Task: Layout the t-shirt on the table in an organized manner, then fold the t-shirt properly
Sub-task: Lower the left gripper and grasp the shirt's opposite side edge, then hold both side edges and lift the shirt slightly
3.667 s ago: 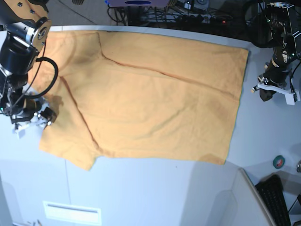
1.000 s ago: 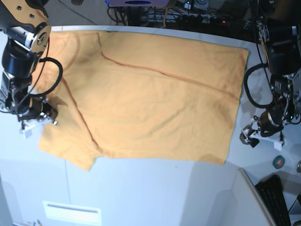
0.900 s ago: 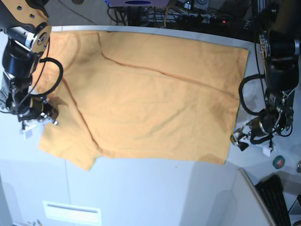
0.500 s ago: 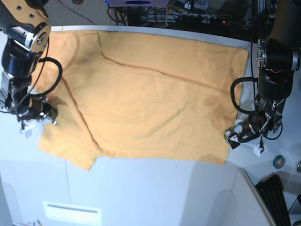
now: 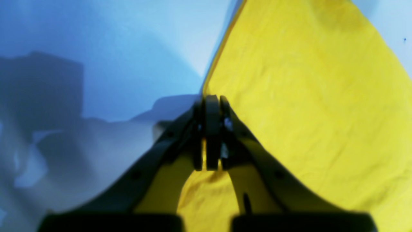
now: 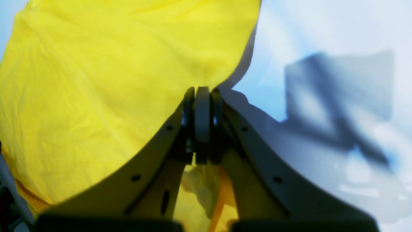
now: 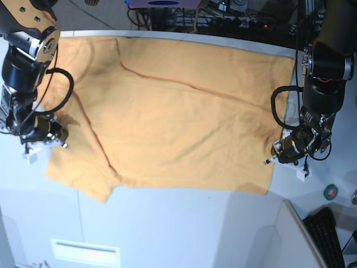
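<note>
The orange-yellow t-shirt (image 7: 178,117) lies spread flat on the pale table (image 7: 167,229), sleeves toward the base view's left and hem toward its right. My left gripper (image 7: 271,158) is at the hem's lower right edge. In the left wrist view the left gripper (image 5: 209,100) is shut, with the t-shirt (image 5: 305,96) edge running into the tips and cloth showing between the fingers. My right gripper (image 7: 58,139) is at the lower sleeve's edge. Seen from the right wrist, the right gripper (image 6: 201,91) is shut on the t-shirt (image 6: 112,80) edge.
A black keyboard (image 7: 329,234) and a small green tape roll (image 7: 331,191) lie at the lower right, beside a raised panel edge. Cables and equipment (image 7: 223,17) crowd the space behind the table's far edge. A white label (image 7: 83,252) sits near the front.
My left arm swung in from the bare table to the shirt's hem edge, and its jaws stayed shut. The right arm and the shirt stayed put.
</note>
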Controlling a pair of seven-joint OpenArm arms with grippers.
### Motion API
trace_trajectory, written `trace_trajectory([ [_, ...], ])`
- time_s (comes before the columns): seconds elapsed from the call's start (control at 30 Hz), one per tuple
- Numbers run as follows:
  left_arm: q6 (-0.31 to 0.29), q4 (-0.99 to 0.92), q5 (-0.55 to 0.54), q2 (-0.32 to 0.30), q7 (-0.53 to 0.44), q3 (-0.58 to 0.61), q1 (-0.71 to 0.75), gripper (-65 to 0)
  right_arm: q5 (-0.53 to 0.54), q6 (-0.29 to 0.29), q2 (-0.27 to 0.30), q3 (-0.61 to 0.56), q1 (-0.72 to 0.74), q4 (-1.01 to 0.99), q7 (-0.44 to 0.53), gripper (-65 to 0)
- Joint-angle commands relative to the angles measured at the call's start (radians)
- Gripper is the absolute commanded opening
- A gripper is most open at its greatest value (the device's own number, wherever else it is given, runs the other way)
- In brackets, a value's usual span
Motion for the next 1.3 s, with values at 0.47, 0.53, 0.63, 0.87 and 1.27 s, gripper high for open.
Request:
trace_trajectory([
  [0.47,0.013,0.374,0.002,-0.066,0.198,-0.025,0.137,-65.0,0.004,-0.001,0.013,0.001,0.021,0.013,0.005,-65.0],
  [0.53,0.013,0.415,0.002,-0.066,0.221,-0.097,0.18,-65.0,0.004,-0.001,0.012,0.001,0.021,0.013,0.005,-65.0],
  [0.63,0.013,0.483,0.003,-0.063,0.295,-0.223,0.229,-65.0,0.004,-0.001,0.012,0.001,0.021,0.013,0.005,-65.0],
  [0.87,0.013,0.678,0.003,-0.06,0.468,-0.339,0.342,-65.0,0.004,-0.001,0.01,0.001,0.021,0.013,0.005,-65.0],
  [1.27,0.013,0.747,0.002,-0.058,0.487,-0.404,0.467,-65.0,0.004,-0.001,0.01,0.001,0.021,0.012,0.005,-65.0],
])
